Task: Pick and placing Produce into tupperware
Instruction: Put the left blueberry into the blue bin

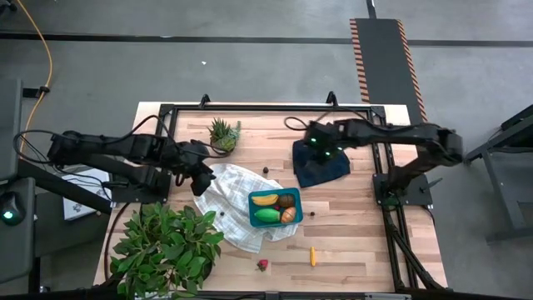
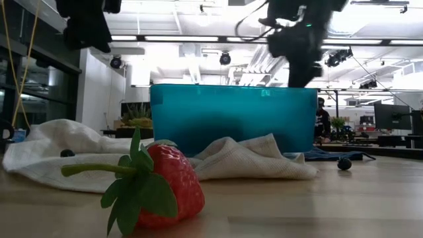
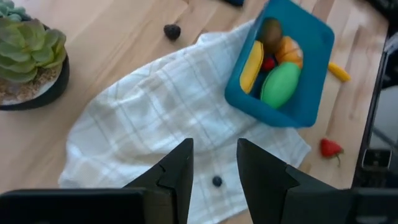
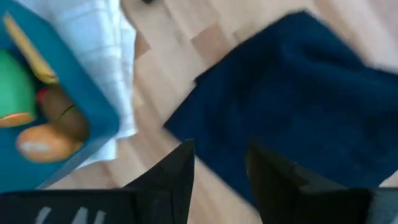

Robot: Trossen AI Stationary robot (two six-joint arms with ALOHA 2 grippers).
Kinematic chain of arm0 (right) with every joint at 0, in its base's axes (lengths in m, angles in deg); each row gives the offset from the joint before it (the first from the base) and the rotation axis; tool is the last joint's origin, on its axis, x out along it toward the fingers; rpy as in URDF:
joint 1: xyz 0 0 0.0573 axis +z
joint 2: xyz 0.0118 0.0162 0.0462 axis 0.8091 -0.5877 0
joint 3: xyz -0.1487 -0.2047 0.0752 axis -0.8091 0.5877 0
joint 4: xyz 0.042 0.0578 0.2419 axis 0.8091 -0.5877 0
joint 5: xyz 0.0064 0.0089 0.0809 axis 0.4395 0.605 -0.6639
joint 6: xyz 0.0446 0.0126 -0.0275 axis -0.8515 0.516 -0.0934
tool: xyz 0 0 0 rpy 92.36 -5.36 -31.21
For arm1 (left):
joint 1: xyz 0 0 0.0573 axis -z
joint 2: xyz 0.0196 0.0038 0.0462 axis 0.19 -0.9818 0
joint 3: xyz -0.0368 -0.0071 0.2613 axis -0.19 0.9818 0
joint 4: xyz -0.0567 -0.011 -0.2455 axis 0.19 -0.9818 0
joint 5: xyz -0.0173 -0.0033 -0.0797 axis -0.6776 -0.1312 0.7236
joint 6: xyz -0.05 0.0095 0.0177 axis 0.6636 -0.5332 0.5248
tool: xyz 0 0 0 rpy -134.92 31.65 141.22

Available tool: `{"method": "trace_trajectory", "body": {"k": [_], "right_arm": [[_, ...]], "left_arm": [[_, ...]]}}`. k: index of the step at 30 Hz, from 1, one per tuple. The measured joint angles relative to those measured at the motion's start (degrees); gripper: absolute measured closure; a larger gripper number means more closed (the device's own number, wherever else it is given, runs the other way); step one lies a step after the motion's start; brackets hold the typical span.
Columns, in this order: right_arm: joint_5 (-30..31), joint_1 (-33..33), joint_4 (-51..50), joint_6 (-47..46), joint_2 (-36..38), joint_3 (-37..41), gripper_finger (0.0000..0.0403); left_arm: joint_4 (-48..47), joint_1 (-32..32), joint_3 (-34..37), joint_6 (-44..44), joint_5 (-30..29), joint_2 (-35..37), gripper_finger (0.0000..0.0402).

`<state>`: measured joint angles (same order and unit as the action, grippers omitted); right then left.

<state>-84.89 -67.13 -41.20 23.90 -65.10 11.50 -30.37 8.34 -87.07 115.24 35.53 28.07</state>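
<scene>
Sitting mid-table on a white cloth (image 1: 237,208), the tupperware (image 1: 275,208) holds a banana (image 1: 265,199). The left gripper (image 1: 202,182), slightly parted and empty, hovers toward the table's left edge. The right gripper (image 1: 315,148), likewise parted and empty, hangs over a navy cloth (image 1: 321,167) near the far edge. A strawberry (image 1: 263,265) lies by the near edge.

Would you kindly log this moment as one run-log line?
left end effector: open, above white cloth | right end effector: open, above navy cloth | tupperware: banana inside | strawberry: on table
</scene>
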Motion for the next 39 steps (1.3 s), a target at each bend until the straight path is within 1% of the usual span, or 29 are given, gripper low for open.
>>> {"method": "trace_trajectory", "body": {"k": [3,6,8,14,16,20,28,33,39], "right_arm": [[-1.44,0.04,1.15,-2.54,5.01,4.47,0.0269],[-1.17,0.02,1.1,-4.01,8.92,6.95,0.0269],[-0.63,0.02,1.16,-5.32,10.96,8.09,0.0269],[0.51,0.04,1.2,-8.35,14.86,8.93,0.0269],[1.74,0.04,1.09,-9.88,15.69,8.95,0.0269],[3.82,0.04,1.02,-13.76,16.58,8.95,0.0269],[5.73,0.04,0.98,-19.07,16.53,8.95,0.0269],[6.4,0.04,1.0,-20.36,16.53,8.95,0.0269],[10.67,1.38,1.06,-22.93,16.51,8.95,0.0269]], "left_arm": [[3.58,0.0,3.21,1.11,-1.46,1.94,0.0291],[6.91,0.0,6.46,2.33,-1.45,4.29,0.0291],[8.68,0.0,8.5,3.2,-0.28,5.78,0.0291],[8.95,0.02,12.94,3.35,4.92,9.48,0.0291],[8.92,0.69,14.06,1.35,6.74,9.74,0.0291],[9.26,3.68,15.71,-4.49,7.58,9.32,0.0291],[9.04,9.95,17.7,-14.37,6.97,8.89,0.0291],[9.38,11.98,17.89,-19.69,5.28,8.72,0.0291],[10.91,13.16,17.91,-24.04,5.2,7.24,0.0291]]}}
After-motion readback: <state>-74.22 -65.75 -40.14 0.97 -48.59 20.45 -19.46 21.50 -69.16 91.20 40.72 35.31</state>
